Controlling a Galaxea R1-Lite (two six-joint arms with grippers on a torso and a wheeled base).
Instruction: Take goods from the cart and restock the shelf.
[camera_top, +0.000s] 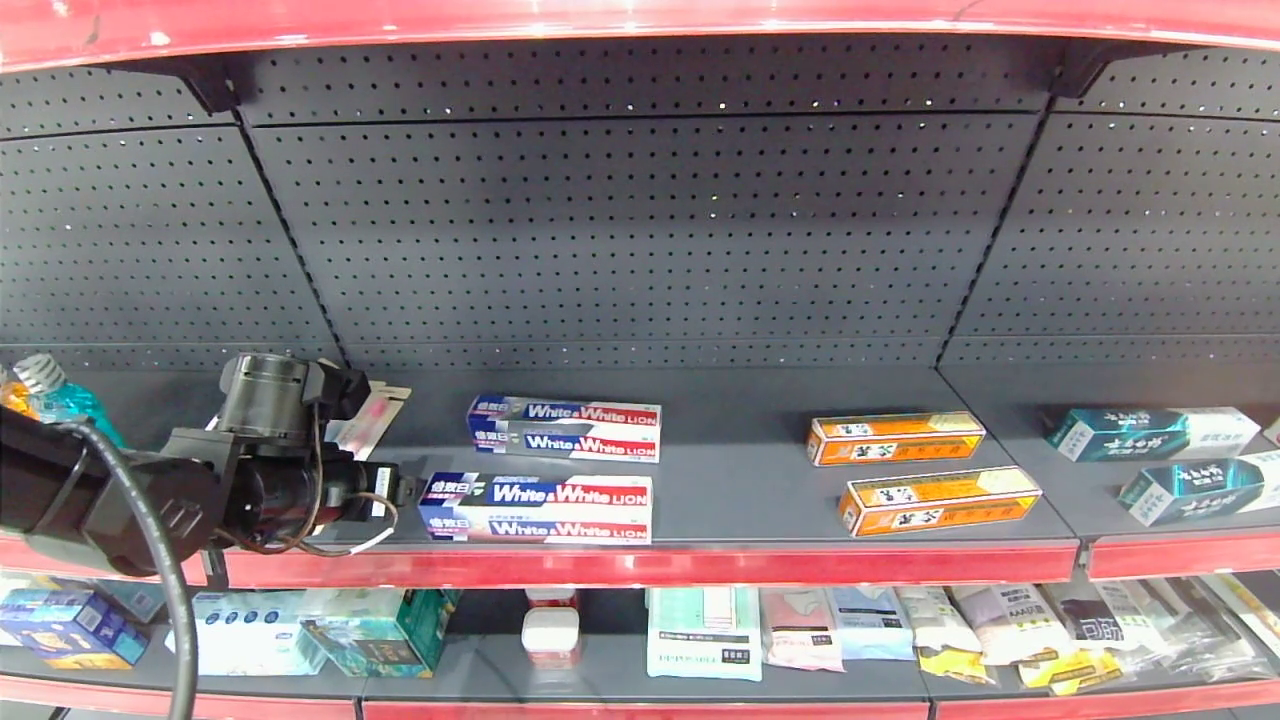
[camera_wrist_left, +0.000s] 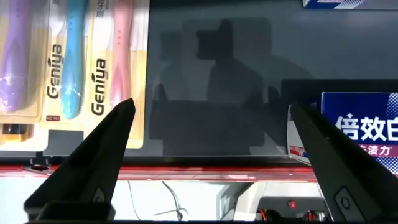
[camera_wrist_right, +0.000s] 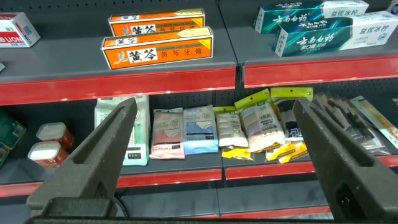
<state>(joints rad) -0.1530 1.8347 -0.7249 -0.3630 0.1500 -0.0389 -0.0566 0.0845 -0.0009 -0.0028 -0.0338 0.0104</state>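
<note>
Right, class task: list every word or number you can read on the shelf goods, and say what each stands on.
"White&White LION": front toothpaste box and back toothpaste box.
"Geniya": toothbrush pack, printed twice.
Orange boxes and teal boxes: Chinese characters, too uncertain to quote.
Lower-shelf packets: too small to read.

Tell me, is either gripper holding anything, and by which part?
Nothing is held. The left gripper is open, with only bare shelf between its fingers. The right gripper is open and empty too.
</note>
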